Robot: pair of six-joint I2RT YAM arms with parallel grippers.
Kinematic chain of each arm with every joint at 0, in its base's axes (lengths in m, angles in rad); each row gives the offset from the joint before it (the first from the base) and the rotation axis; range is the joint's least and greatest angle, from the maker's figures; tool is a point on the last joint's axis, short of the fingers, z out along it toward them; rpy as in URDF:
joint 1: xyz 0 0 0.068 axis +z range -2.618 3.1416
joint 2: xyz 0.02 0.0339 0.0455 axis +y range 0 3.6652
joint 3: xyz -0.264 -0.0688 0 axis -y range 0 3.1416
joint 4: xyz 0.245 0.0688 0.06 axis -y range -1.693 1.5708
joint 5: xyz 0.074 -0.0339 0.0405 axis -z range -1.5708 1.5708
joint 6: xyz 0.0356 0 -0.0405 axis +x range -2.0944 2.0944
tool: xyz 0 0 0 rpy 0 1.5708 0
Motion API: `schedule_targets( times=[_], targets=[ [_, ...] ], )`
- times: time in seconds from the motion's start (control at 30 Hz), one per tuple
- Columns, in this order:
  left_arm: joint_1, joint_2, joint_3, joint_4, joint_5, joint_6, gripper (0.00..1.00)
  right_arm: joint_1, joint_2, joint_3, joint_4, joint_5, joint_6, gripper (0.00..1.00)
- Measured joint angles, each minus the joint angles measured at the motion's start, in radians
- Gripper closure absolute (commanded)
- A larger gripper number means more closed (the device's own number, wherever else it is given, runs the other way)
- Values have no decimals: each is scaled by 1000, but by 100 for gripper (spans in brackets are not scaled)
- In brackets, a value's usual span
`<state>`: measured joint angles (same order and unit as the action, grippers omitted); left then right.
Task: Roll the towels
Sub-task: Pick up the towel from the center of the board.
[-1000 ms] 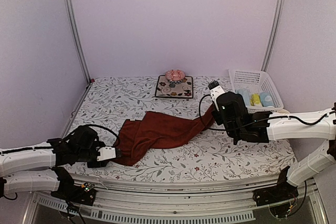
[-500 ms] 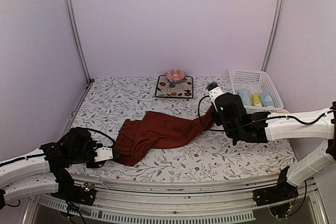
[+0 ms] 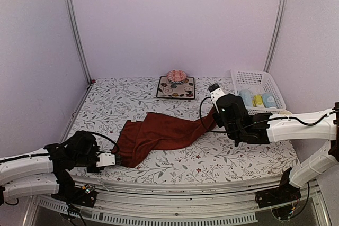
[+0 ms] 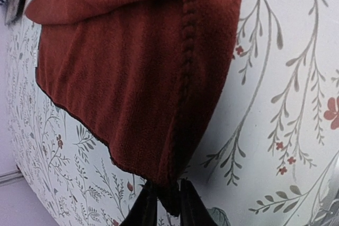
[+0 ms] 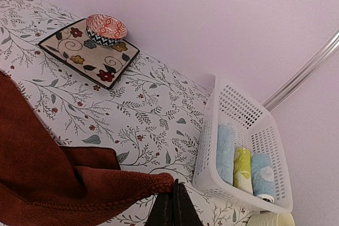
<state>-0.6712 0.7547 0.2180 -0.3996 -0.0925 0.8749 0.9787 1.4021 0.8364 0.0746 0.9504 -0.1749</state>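
Note:
A dark red towel lies crumpled across the middle of the table. My left gripper is low at its near left end. In the left wrist view that gripper is shut on the corner of the red towel. My right gripper holds the far right corner, raised off the table. The right wrist view shows this gripper shut, with the towel's edge pinched at its tips. Rolled pale blue, yellow and blue towels lie in a basket.
The white basket stands at the back right, close behind my right gripper. A square floral mat with a small bowl on it sits at the back centre. Frame posts rise at the back corners.
My left gripper has narrowed from open onto the towel's near left corner, and its arm has drawn slightly back. The right gripper has kept its hold in place.

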Motion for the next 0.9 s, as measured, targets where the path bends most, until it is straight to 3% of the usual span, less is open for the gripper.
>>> schedule_targets(
  times=[0.13,0.5,0.63,0.9],
  targets=[
    [-2,10,0,-2,-2,2,100,0,0,0,0,0,0,98],
    [-3,-48,24,0,-38,-9,100,0,3,0,0,1,-1,98],
    [-3,-97,103,32,-96,-29,100,0,-20,0,-2,1,-2,98],
    [59,-115,329,156,-212,-59,100,0,-219,11,-34,-2,5,98]
  ],
)
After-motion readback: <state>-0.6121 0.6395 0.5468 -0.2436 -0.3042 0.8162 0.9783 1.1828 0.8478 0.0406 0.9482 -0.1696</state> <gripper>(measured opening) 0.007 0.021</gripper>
